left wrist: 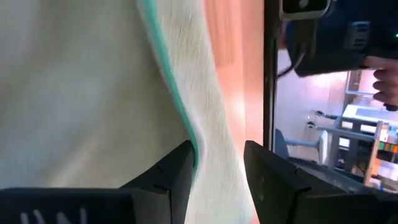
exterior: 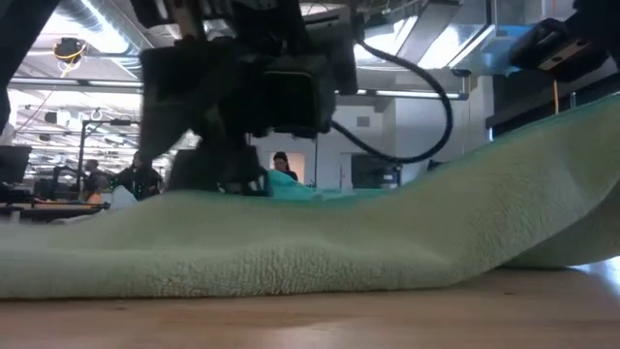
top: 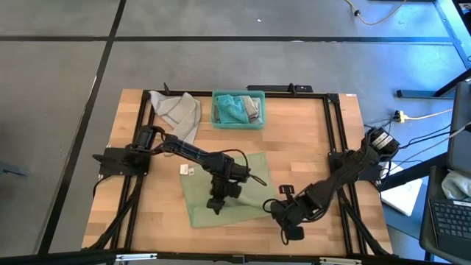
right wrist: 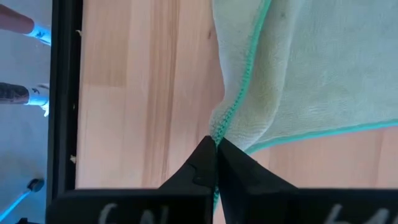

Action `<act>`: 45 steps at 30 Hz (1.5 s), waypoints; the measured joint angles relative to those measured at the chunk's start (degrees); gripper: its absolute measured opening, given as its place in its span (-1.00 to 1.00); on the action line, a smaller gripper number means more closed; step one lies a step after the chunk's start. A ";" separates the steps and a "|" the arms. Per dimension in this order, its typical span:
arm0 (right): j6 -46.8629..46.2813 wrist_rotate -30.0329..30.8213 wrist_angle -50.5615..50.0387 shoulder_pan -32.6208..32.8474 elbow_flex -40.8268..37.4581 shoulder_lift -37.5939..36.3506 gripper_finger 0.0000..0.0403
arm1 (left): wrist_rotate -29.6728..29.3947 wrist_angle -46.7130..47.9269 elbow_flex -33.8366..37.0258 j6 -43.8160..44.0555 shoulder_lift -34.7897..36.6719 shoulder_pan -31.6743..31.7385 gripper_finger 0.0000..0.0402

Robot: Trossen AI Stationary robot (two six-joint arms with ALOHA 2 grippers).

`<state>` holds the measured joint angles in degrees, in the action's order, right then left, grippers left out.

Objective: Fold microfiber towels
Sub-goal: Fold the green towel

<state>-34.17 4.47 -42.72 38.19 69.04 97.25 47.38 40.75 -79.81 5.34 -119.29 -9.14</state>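
At the near edge of the pale wooden surface (top: 309,147), the right claw (right wrist: 216,149) is pinched tight on a corner of the pale green microfiber towel with teal stitched edging (top: 224,184), lifting that corner while much of the rest lies spread flat. Just beyond, near the towel's middle, the left claw (left wrist: 217,171) is held above the table with its fingers partly apart, a raised ridge of the towel and its teal hem running between them. No fold is made yet, so this towel is only at its start. Farther back, a crumpled light grey cloth (top: 176,110) lies unfolded, and beside it a rigid teal plastic bin (top: 237,124) holds more bunched cloths. Most of the work remains, by my reading.
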 joint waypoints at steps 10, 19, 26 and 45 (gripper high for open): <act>3.13 -0.02 0.54 -1.99 0.00 0.00 -0.96 | -3.27 9.80 0.50 -6.39 0.31 -3.38 -0.32; 3.26 -0.02 0.54 -2.09 0.00 0.00 -0.98 | -3.49 10.29 7.09 -5.49 0.32 -6.16 -0.32; 3.93 0.00 0.58 -2.08 0.00 0.00 -0.93 | -5.99 11.45 10.19 -4.37 6.01 -5.32 -0.40; 4.45 0.46 0.99 -2.09 0.00 0.00 -0.97 | -16.47 -14.55 30.35 22.42 28.38 -8.07 -0.38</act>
<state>-29.71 4.93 -41.74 36.10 69.04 97.25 30.90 26.20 -49.46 27.77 -90.90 -17.22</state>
